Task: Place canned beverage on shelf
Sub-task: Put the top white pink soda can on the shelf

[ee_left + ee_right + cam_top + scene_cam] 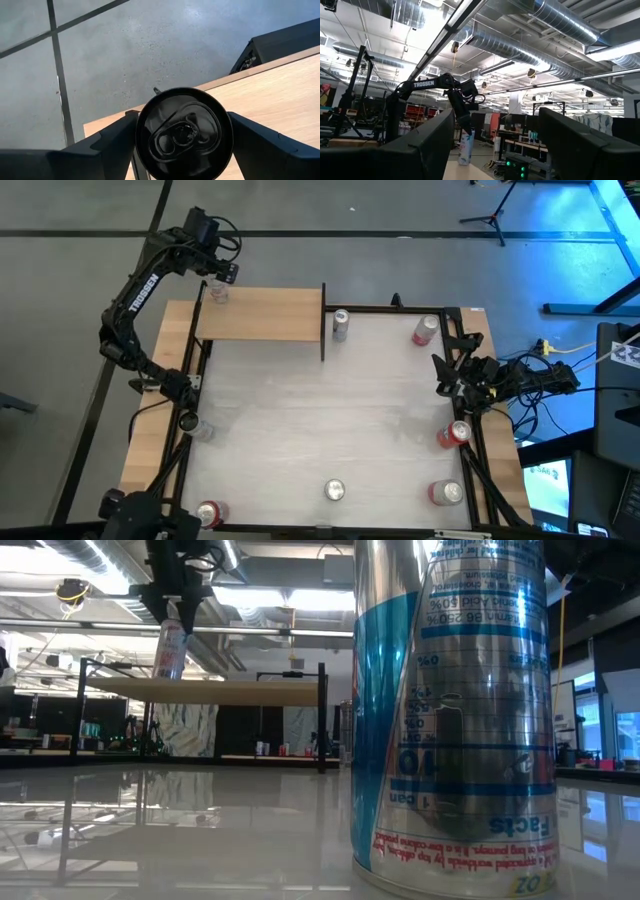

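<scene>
Floor: grey concrete floor [400, 230] with dark seam lines.
Ceiling: silver ribbed ventilation ducts [545, 20], long strip lights [440, 40].

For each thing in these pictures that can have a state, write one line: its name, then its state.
Left hand: over the shelf's left end, fingers either side of a can.
Can at left hand: upright, at the shelf's left end.
Shelf: otherwise bare.
Right hand: open, empty, at the table's right edge.
Cans on the table: seven, upright.
</scene>
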`<state>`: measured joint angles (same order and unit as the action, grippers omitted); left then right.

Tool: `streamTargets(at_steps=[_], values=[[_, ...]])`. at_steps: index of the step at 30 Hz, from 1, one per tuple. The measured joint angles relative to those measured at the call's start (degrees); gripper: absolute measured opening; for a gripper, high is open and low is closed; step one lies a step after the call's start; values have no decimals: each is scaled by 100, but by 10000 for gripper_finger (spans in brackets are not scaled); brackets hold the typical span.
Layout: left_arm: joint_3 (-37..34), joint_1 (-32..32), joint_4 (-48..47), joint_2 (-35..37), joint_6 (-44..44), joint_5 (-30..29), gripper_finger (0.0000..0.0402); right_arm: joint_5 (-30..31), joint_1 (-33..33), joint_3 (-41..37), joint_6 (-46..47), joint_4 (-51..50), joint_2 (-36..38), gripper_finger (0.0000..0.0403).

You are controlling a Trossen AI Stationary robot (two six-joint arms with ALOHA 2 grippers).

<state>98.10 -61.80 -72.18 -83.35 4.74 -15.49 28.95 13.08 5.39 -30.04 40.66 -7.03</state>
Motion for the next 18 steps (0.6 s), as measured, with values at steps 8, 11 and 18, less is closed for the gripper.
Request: streamTargets(at_steps=[8,11,18], values=[[0,38,-7,4,-79,-12,284,-2,-1,0,1,0,0,287],[0,39,-25,36,-77,-4,283,-2,0,0,2,0,0,287],[0,37,13,240,-81,-170,282,-4,0,0,2,0,0,287]])
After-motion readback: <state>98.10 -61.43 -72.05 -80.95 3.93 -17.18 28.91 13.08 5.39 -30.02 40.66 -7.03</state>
